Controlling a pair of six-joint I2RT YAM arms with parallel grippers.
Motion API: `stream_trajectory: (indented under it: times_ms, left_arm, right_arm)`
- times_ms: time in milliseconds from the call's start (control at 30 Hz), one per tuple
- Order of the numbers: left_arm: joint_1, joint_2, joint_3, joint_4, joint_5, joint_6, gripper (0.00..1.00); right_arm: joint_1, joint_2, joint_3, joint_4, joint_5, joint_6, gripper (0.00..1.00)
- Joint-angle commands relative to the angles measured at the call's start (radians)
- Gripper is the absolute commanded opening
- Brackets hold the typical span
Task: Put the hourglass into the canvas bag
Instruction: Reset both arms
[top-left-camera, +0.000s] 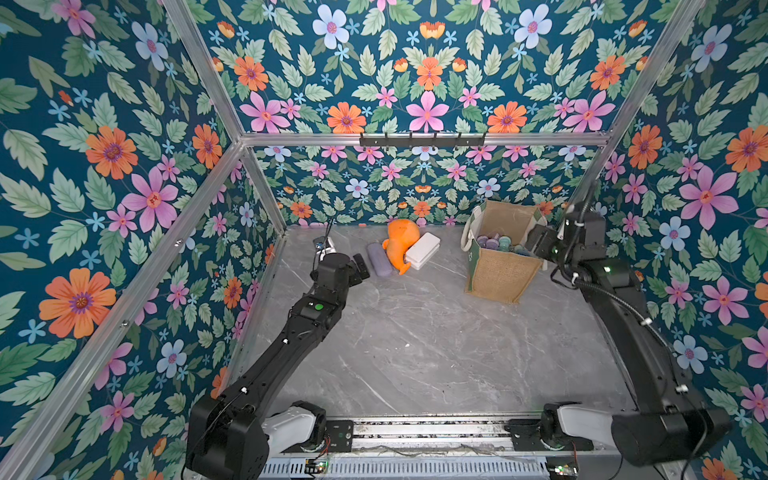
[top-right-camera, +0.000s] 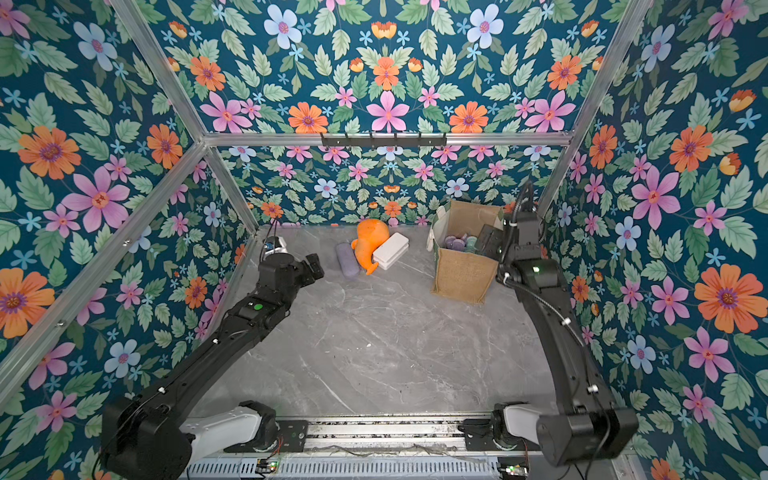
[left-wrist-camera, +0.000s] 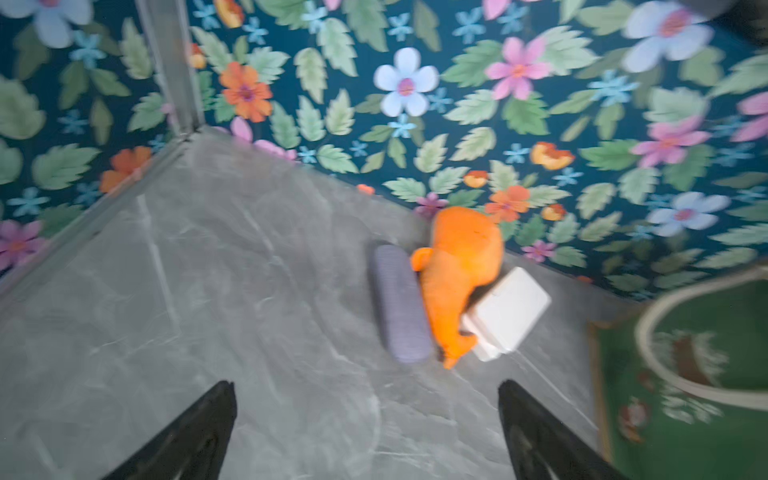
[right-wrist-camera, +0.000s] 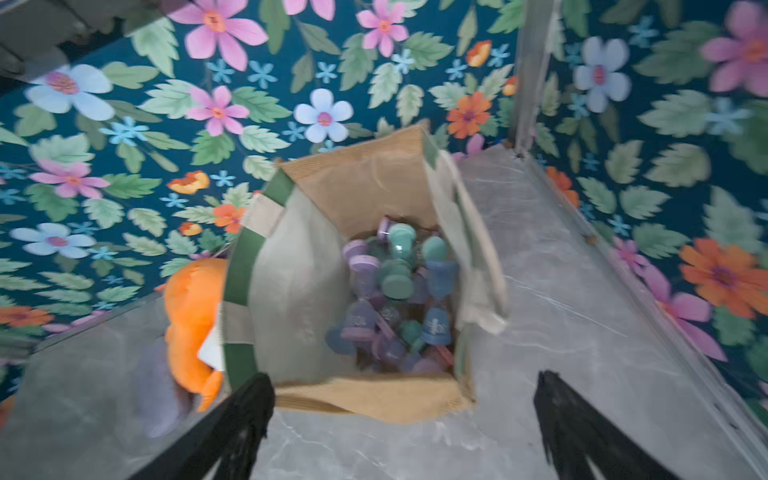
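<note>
At the far-right canvas bag (top-left-camera: 500, 274), the right hand (right-wrist-camera: 403, 376) hangs spread wide by the hourglasses (right-wrist-camera: 397, 282) piled inside, left hand (left-wrist-camera: 365, 384) spread too over the counter (top-left-camera: 415, 340).

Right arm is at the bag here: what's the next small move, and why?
Probably draw the right gripper back toward the base, away from the canvas bag: its jaws stand open and empty, the hourglasses lie in the bag, and none shows on the table.
</note>
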Motion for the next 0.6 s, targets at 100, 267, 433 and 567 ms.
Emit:
stream_trajectory:
  times_ms: [100, 267, 433, 567]
  left_arm:
    - [0.127, 0.027, -0.158, 0.106, -0.2, 0.084, 1.0]
    - [0.183, 0.041, -0.344, 0.369, -0.322, 0.245, 1.0]
    - [0.218, 0.12, -0.493, 0.71, -0.322, 0.4, 1.0]
    - [0.235, 0.205, -0.569, 0.971, -0.256, 0.475, 1.0]
  right_arm:
    - [0.001, -0.279, -0.464, 0.148, 0.251, 0.047, 0.99]
    - [0.0, -0.325, -0.856, 0.514, 0.273, -0.064, 0.99]
    - [0.0, -0.159, -1.038, 0.948, 0.183, -0.171, 0.99]
    - [-0.002, -0.01, -0.973, 1.036, 0.12, -0.226, 0.99]
